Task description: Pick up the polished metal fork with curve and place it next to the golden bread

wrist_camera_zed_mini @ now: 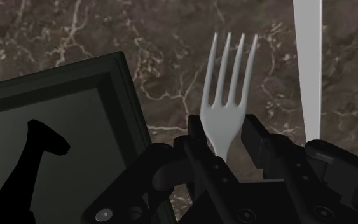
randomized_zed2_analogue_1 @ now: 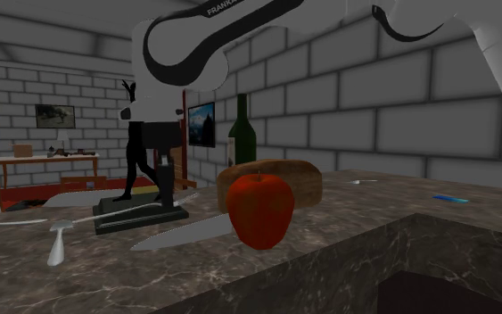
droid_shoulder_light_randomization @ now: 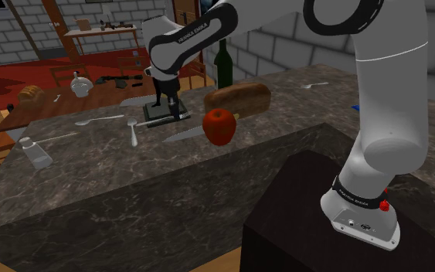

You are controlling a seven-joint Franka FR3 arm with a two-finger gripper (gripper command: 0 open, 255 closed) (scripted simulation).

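While the gripper (wrist_camera_zed_mini: 225, 135) is pinching the silver fork (wrist_camera_zed_mini: 229, 89) at its neck, w/ both black fingers (wrist_camera_zed_mini: 196, 137) pressing on it from either side, the tines are sticking out past the fingertips over the dark marble counter (wrist_camera_zed_mini: 107, 32). Can't tell if the fork is touching the counter. Just beside the fork a black tray (wrist_camera_zed_mini: 63, 108) is lying w/ a black figurine (wrist_camera_zed_mini: 25, 172) standing on it; on the fork's other side a pale blade (wrist_camera_zed_mini: 308, 63) is showing. In the shoulder view the gripper (droid_shoulder_light_randomization: 166, 104) is hanging low over that tray (droid_shoulder_light_randomization: 164, 117), upper middle of the frame. The brown bread (droid_shoulder_light_randomization: 237, 97) is lying to the right of it, near but apart, w/ a red apple (droid_shoulder_light_randomization: 219, 126) standing in front & a dark bottle (droid_shoulder_light_randomization: 223, 66) behind. In the second ext. view the apple (randomized_zed2_analogue_1: 259, 210) is standing at ctr, the bread (randomized_zed2_analogue_1: 302, 183) is lying behind it, a knife (randomized_zed2_analogue_1: 182, 234) is lying lower left of the apple, & the gripper (randomized_zed2_analogue_1: 161, 183) is hanging left of ctr.
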